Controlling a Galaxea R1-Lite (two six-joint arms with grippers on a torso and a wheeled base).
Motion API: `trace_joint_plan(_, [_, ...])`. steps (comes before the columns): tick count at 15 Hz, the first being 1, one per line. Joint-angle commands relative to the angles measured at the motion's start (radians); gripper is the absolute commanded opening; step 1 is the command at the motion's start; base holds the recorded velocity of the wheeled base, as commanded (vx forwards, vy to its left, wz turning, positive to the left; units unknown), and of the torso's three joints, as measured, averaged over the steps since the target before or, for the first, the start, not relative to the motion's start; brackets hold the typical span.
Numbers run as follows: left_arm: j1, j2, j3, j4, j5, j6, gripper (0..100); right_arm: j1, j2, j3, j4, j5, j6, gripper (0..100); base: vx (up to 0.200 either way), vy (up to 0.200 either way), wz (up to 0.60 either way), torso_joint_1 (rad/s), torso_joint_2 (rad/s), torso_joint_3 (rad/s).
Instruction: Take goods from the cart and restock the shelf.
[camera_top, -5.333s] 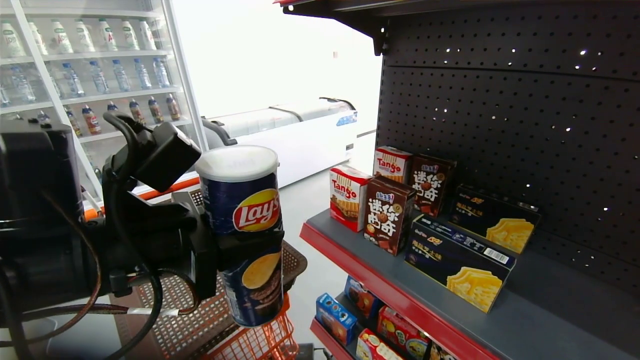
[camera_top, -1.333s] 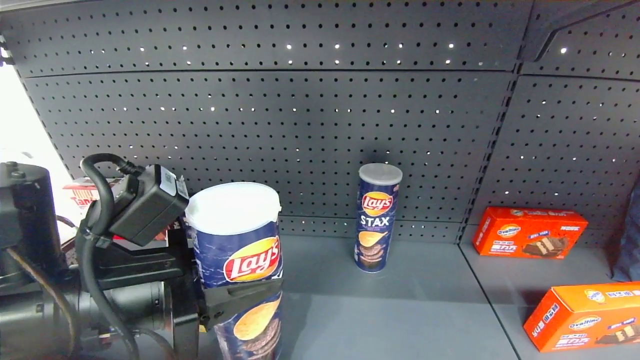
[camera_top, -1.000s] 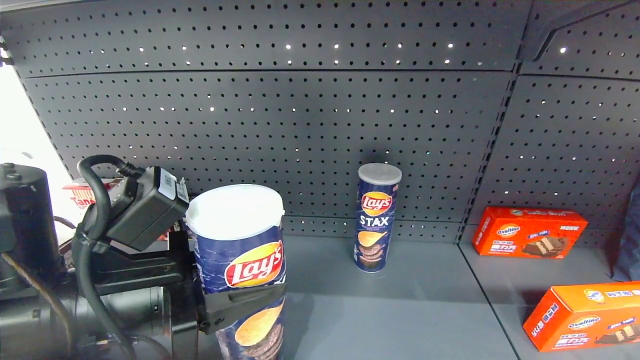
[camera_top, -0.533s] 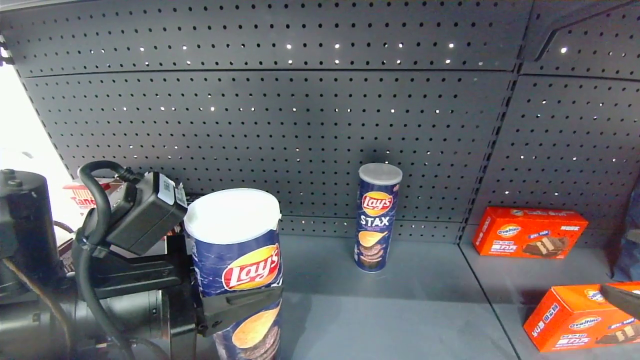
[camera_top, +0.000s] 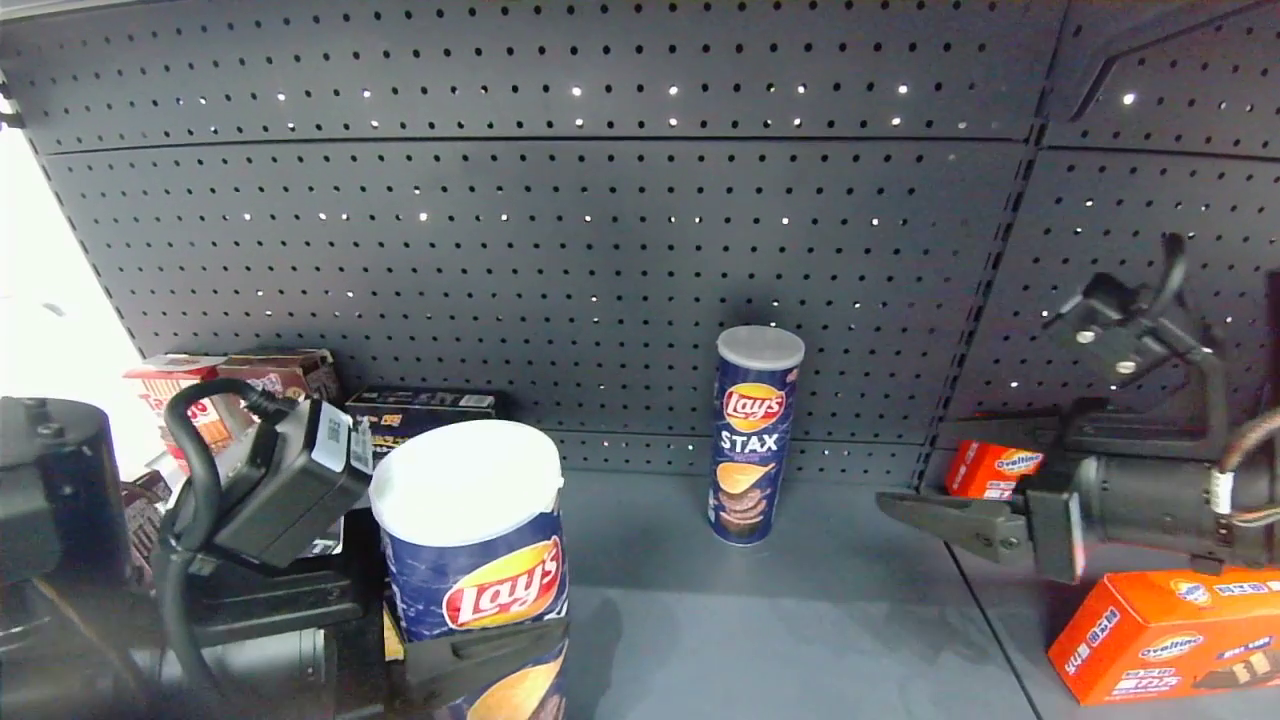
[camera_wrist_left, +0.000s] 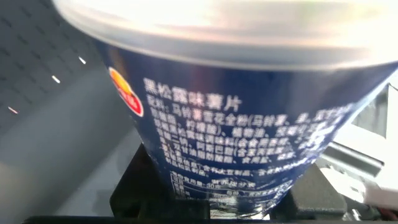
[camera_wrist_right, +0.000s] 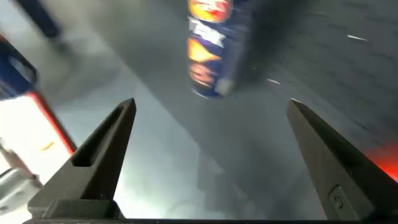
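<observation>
A dark blue chip can (camera_top: 470, 540) with a white lid is upright at the lower left, in front of the grey shelf (camera_top: 760, 640), with my left gripper (camera_top: 478, 645) shut on its lower half. In the left wrist view the can (camera_wrist_left: 236, 124) is close up. A second, matching chip can (camera_top: 757, 435) stands upright on the shelf by the pegboard back wall. My right gripper (camera_top: 930, 515) hangs open over the shelf to the right of that can, pointing toward it. The right wrist view has the standing can (camera_wrist_right: 211, 46) ahead of my right gripper (camera_wrist_right: 211, 107), whose jaws are spread wide.
Two orange boxes (camera_top: 1165, 635) (camera_top: 990, 468) lie on the shelf at the right, under and behind the right arm. Snack boxes (camera_top: 185, 395) and a dark box (camera_top: 420, 410) stand at the left. Bare shelf floor lies between the two cans.
The view has turned from the cart to the shelf. In the last second the right arm came in from the right over the shelf, and the held can sank a little.
</observation>
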Motion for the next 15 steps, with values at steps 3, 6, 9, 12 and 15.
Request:
trace_joint_plan(3, [0.000,-0.016,0.044,0.003,-0.001,-0.004,0,-0.035,0.201,-0.040,-0.135,0.148,-0.023,100,0.000,0.000,0.00,0.000,0.00,0.000])
trace_joint_plan(6, [-0.001,-0.033,0.038,-0.006,0.001,-0.047,0,-0.109,0.301,-0.044,-0.296,0.334,-0.073,100,0.000,0.000,0.00,0.000,0.00,0.000])
trace_joint_plan(9, [-0.001,-0.033,0.035,-0.007,0.001,-0.067,0,-0.135,0.338,-0.045,-0.339,0.412,-0.082,100,0.000,0.000,0.00,0.000,0.00,0.000])
trace_joint_plan(12, [-0.001,-0.033,0.035,-0.007,0.001,-0.067,0,-0.139,0.384,-0.073,-0.373,0.441,-0.082,100,0.000,0.000,0.00,0.000,0.00,0.000])
trace_joint_plan(15, [-0.001,-0.033,0.037,-0.007,0.001,-0.067,0,-0.142,0.427,-0.102,-0.376,0.444,-0.082,100,0.000,0.000,0.00,0.000,0.00,0.000])
